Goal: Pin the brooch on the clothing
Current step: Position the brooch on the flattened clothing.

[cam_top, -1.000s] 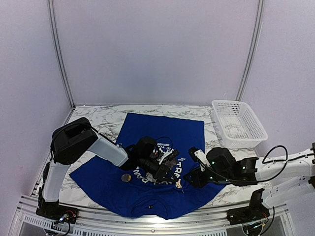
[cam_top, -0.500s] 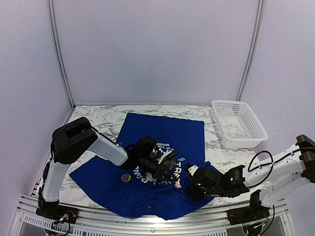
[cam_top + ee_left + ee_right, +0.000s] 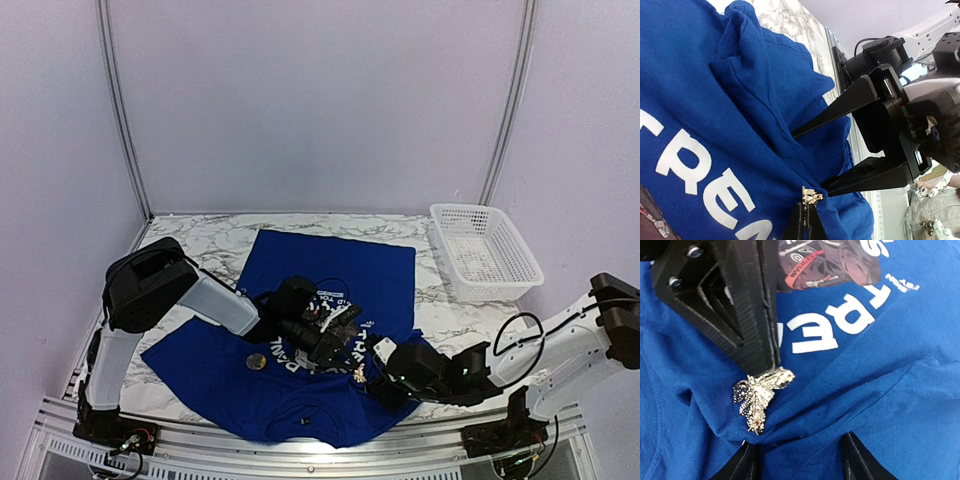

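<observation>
The shirt (image 3: pixel 330 262) is blue. It lies on the table (image 3: pixel 200 240) with the picture side up, and the neck end is close to my bases. A panda picture sits in the middle, with big white letters around it.

My left arm reaches over the shirt from the left. My left gripper (image 3: pixel 805 209) is shut tight, with both tips pressed together on one end of the brooch (image 3: pixel 757 397). The brooch is gold and looks like a little leaf. It rests on the blue cloth just beside the white letters, on the side near my right arm. I cannot tell if its pin is in the cloth.

My right arm comes in low from the right. My right gripper (image 3: pixel 800 456) is spread apart, and both tips touch the shirt. A bumpy fold of cloth sits between them. The brooch is very near these tips, just past the fold. The cloth around it is all wrinkled up.

A small round gold thing (image 3: pixel 256 361) lies on the shirt, to the left of my left gripper. A white basket (image 3: pixel 487 250) stands at the far right of the table, apart from the shirt.
</observation>
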